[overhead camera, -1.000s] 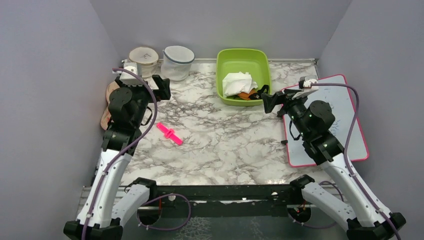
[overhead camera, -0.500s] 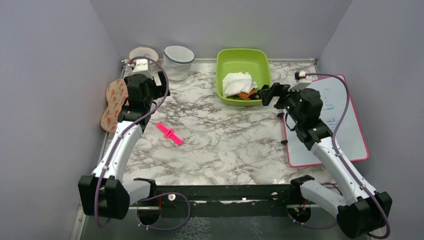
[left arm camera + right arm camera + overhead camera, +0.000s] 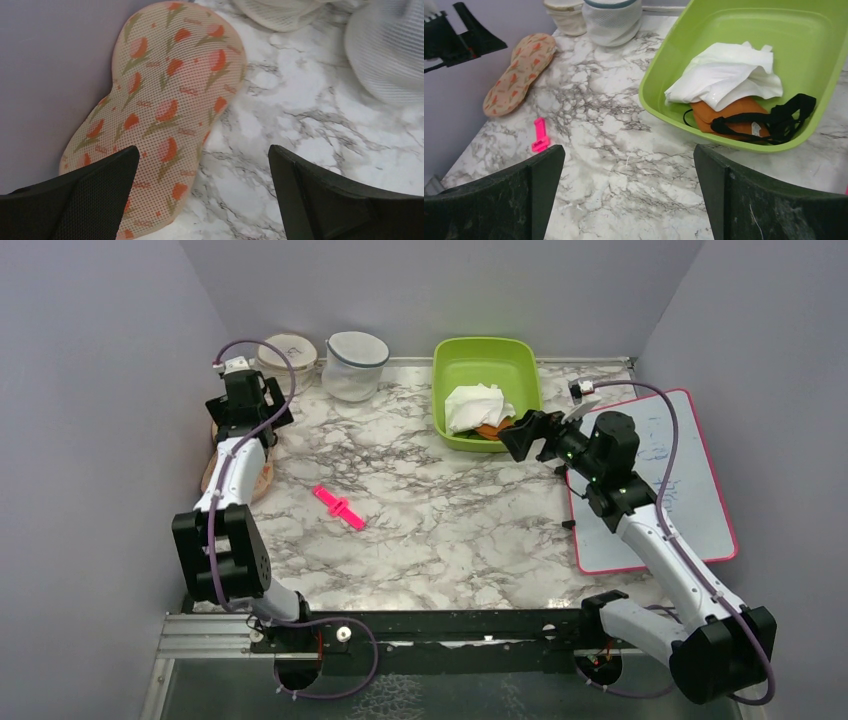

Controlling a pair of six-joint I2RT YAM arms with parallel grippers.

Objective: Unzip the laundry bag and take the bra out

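laundry bag (image 3: 165, 115) | peach mesh, orange-red motifs | lying flat | against wall (image 3: 45, 75)

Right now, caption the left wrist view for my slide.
Jaws open, the left gripper hovers over the peach laundry bag lying beside the wall on the marble table.

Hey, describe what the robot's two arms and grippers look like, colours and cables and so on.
The left arm and right arm have white link shells, black joints, and a purple cable looping to the wrist. The left gripper and right gripper each have two broad, wedge-shaped black fingers.
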